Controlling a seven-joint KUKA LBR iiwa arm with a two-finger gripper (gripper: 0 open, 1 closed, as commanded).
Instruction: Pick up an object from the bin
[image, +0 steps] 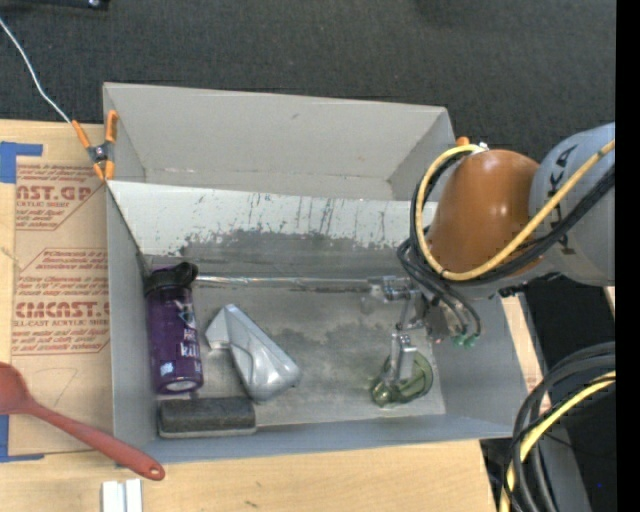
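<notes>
My gripper (403, 352) hangs low at the right end of the bin, directly over a small translucent green ring-shaped thing (412, 386) that lies near the front right corner. Its tip reaches down to the upper edge of that green thing; whether it touches is unclear. A silver-grey wedge-shaped thing (255, 355) lies on the floor to the left of centre, well apart from the gripper.
A purple bottle with a black cap (173, 335) lies along the left wall. A flat black block (207, 416) rests against the front wall at the left. The arm's orange cover and cables hang over the bin's right wall.
</notes>
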